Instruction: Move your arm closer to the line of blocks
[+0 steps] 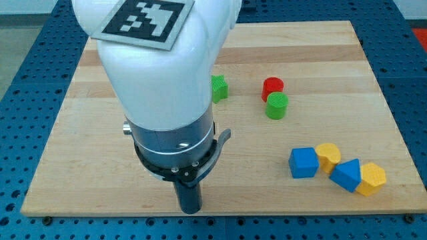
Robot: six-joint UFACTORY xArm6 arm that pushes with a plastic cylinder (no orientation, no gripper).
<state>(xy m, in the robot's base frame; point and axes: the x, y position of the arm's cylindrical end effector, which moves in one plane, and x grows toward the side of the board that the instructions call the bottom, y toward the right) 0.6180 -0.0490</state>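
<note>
Resting at counter (320, 53) near edge, my tip (191, 211) touches nothing; end effector bare rod, holding nothing. Line well right: blue cube (303, 163), yellow block (328, 156), blue block (346, 175), yellow block (371, 179).

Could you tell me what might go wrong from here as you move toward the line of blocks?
1. My tip sits near the board's bottom edge, left of the line. Overshooting could strike the blue cube and break the row it forms with the yellow block, blue block and second yellow block.
2. That second yellow block lies near the bottom right edge, so a push might slide it off.
3. My arm body hides part of the green block.
</note>
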